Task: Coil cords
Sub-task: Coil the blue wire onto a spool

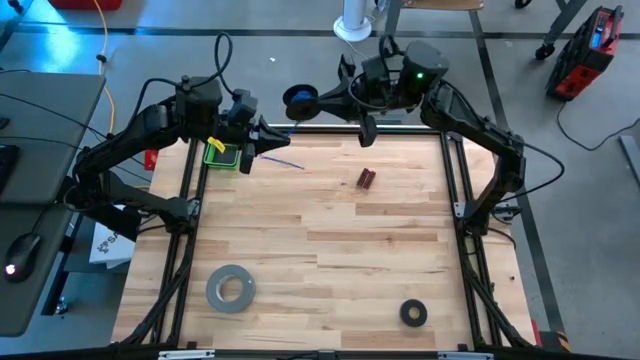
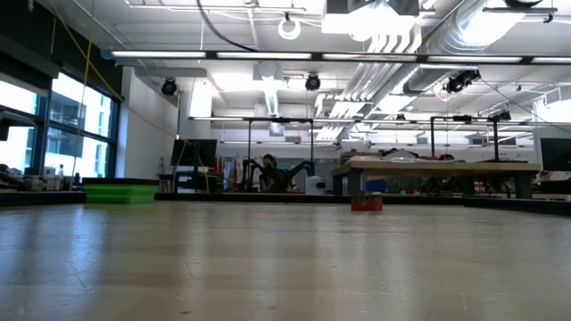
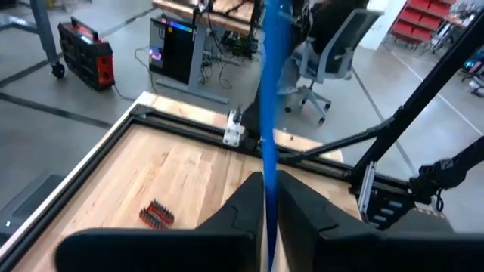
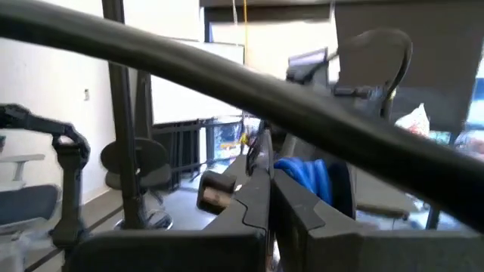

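Note:
The blue cable is lifted between my two grippers near the table's far edge. A wound bunch of it [image 1: 298,97] sits at my right gripper [image 1: 292,100], which is raised over the far edge; the bunch also shows in the right wrist view [image 4: 306,175]. My left gripper [image 1: 258,137] is shut on a strand [image 3: 267,113] at the far left. A loose blue end [image 1: 283,160] trails toward the wood below it. Neither gripper shows in the low view. My left gripper pinches a single strand of the blue cable [image 3: 266,198] between its two fingers. The strand runs straight on from the fingertips toward the right arm, clear of the table. My right gripper has its fingers closed at the wound bunch [image 4: 296,170]. The fingers hide the place of contact. The bunch is lifted clear of the table.
A green bin [image 1: 221,153] stands at the far left under my left gripper. A small red-brown block [image 1: 366,178] lies at the far middle. A grey tape roll [image 1: 230,287] and a black tape ring [image 1: 413,313] lie near the front edge. Black frame rails [image 1: 455,180] border the table.

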`<action>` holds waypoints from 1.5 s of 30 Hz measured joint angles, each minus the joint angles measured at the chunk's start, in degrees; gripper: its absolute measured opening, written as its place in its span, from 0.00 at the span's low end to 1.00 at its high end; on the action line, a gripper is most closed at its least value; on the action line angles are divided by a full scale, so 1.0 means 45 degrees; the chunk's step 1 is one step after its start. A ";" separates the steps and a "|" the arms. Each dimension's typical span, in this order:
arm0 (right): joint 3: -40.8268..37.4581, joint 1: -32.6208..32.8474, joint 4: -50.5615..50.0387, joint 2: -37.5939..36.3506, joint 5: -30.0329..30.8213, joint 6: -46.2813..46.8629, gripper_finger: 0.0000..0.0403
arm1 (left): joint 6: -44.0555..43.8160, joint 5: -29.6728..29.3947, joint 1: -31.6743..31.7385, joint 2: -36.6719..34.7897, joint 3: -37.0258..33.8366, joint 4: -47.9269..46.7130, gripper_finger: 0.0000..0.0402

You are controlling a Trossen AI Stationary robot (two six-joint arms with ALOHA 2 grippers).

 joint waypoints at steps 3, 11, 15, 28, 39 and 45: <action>0.0047 -0.0010 0.0105 -0.0066 0.0097 -0.0005 0.00 | -0.0001 -0.0027 -0.0004 0.0013 -0.0018 -0.0129 0.14; 0.0032 -0.0010 -0.0389 -0.0254 0.0569 -0.0183 0.00 | -0.0002 -0.0088 -0.0005 -0.0178 -0.0018 -0.0390 0.31; 0.0032 -0.0015 -0.1005 -0.0519 0.0793 -0.0563 0.00 | 0.0103 -0.0703 -0.0005 -0.0538 -0.0018 -0.1123 0.36; 0.0022 -0.0010 -0.1780 -0.1203 0.1606 -0.0928 0.00 | 0.0232 -0.4008 -0.0005 -0.1903 -0.0018 -0.2241 0.41; 0.0012 0.0000 -0.2286 -0.1288 0.2009 -0.0627 0.00 | 0.0537 -0.2457 0.0082 -0.0764 -0.1184 0.2448 0.41; 0.0007 0.0229 -0.2313 -0.1408 0.1942 -0.0687 0.00 | 0.0486 -0.1172 0.0565 0.0925 -0.1179 0.4319 0.41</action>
